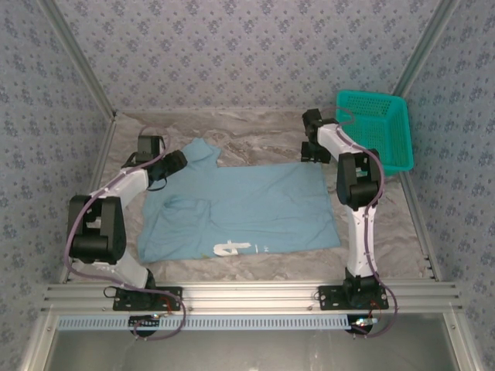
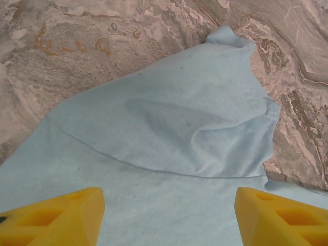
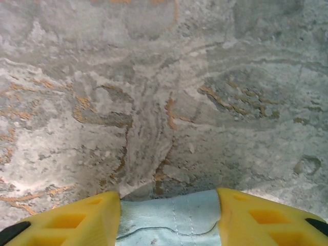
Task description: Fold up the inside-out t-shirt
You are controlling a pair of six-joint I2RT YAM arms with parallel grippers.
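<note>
Marble-pattern table (image 1: 255, 131): the light blue t-shirt (image 1: 247, 209) lies spread flat mid-table, with one sleeve (image 1: 199, 152) poking toward the far left. Teal basket (image 1: 379, 127) sits at the far right corner, apart from the cloth and not involved.

Left gripper (image 2: 169, 205) hovers over the shoulder by that sleeve. Its jaws are apart and hold nothing, and a soft crease lies just ahead of its yellow fingers (image 2: 56, 215).

Right gripper (image 3: 168, 205) is at the shirt's far right corner. Its jaws are apart with the stitched hem filling the gap, and I can't tell if it's pinched.

Judgement: the step is taking two far points to fold toward the near edge.
- Catch every layer and close firm before lifting.
- Raise both sides level.
- Keep the cloth taut so the crease pulls out.

White print (image 1: 232, 248) by the near hem is too small to read. No brand is legible.
</note>
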